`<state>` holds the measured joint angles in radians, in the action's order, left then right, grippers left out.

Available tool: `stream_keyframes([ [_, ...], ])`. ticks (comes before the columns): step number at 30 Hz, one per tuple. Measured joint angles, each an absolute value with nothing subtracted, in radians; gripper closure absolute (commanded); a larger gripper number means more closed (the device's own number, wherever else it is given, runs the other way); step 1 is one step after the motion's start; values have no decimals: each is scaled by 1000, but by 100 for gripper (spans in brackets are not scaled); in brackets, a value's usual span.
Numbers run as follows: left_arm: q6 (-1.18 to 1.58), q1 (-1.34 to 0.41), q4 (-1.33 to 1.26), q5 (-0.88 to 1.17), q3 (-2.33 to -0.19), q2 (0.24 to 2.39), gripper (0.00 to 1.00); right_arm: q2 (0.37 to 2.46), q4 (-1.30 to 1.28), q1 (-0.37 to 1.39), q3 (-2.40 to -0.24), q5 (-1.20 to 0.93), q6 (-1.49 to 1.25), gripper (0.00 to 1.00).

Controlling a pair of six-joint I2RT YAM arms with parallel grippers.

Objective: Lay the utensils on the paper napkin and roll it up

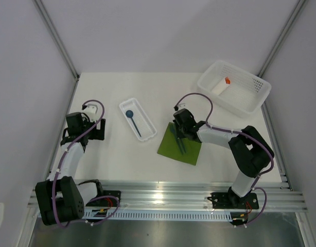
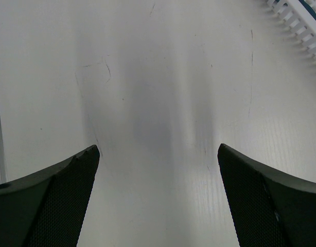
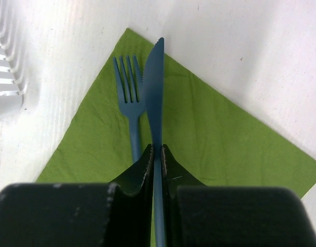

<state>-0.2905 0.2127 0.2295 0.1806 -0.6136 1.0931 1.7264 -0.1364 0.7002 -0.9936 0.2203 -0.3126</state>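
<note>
**A:** What does the overhead camera give you?

**B:** The green napkin (image 1: pixel 179 146) lies flat on the counter (image 1: pixel 122 159), right of centre. The right pincer (image 1: pixel 177 135) is low over it, with dark blue utensils under it that I cannot tell apart from up there. A blue spoon (image 1: pixel 133 119) lies in the narrow white tray (image 1: pixel 128 105), just left of the napkin. Far right at the back, a white basket (image 1: pixel 250 98) holds a white piece (image 1: pixel 221 86) with an orange tip.

**A:** The right wrist camera sorts out the utensils. The pincer is clamped on the handle of a blue knife (image 3: pixel 154 87), blade pointing away toward the napkin's far corner. A blue fork (image 3: pixel 129 98) lies on the napkin just beside it on the left, parallel, tines the same way.

**B:** Does the knife touch the paper?

**A:** I cannot tell from this angle. It does overlap the fork's tines at their right edge.

**B:** And the left side?

**A:** From above, that arm sits well left of the tray. Its wrist camera shows the left pincer (image 2: pixel 158 149) spread wide with nothing between the fingers, bare counter below, and a ribbed corner of the tray at the top right.
</note>
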Motion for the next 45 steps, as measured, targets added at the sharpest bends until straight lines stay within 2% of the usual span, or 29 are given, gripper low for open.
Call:
stream_keyframes([
  [8, -291, 213, 229, 187, -614, 1096, 1, 1761, -117, 696, -993, 200, -313, 91],
  [14, -296, 213, 231, 187, -614, 1108, 1, 1774, -114, 693, -993, 194, -313, 85],
  [21, -297, 213, 231, 187, -614, 1108, 0, 1774, -111, 690, -993, 190, -312, 69],
  [31, -298, 213, 234, 187, -614, 1108, 0, 1709, -167, 689, -1010, 201, -283, 67],
  [38, -326, 213, 267, 136, -617, 1098, 1, 1663, -142, 711, -1187, 167, -228, 67],
  [45, -347, 213, 276, 107, -587, 1032, 0, 1942, -80, 805, -1555, 77, -182, 69],
])
